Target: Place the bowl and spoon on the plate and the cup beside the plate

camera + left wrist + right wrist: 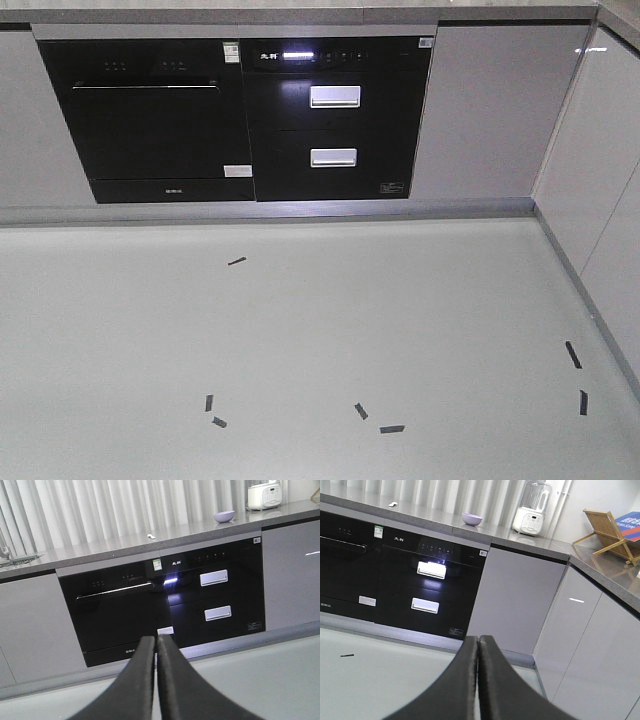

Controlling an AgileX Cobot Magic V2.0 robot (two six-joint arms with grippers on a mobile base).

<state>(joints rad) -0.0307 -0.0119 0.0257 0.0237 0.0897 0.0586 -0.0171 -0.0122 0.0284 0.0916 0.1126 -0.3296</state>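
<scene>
Bowl (223, 516) sat upright on the grey countertop (100, 550), rim up; the spoon (151, 536) lay on the same countertop well apart from it, too small for us to read its long axis. We saw left gripper (156, 639) and right gripper (478, 639) each with fingers pressed together, holding nothing.

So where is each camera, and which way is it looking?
Front camera: looks down at the floor and black oven; no robot parts show.
Left wrist: low, faces the oven; shut left gripper shows at the bottom.
Right wrist: low, faces the oven's right and grey cabinets; shut right gripper shows.
Both wrist views share the bowl on the counter.
</scene>
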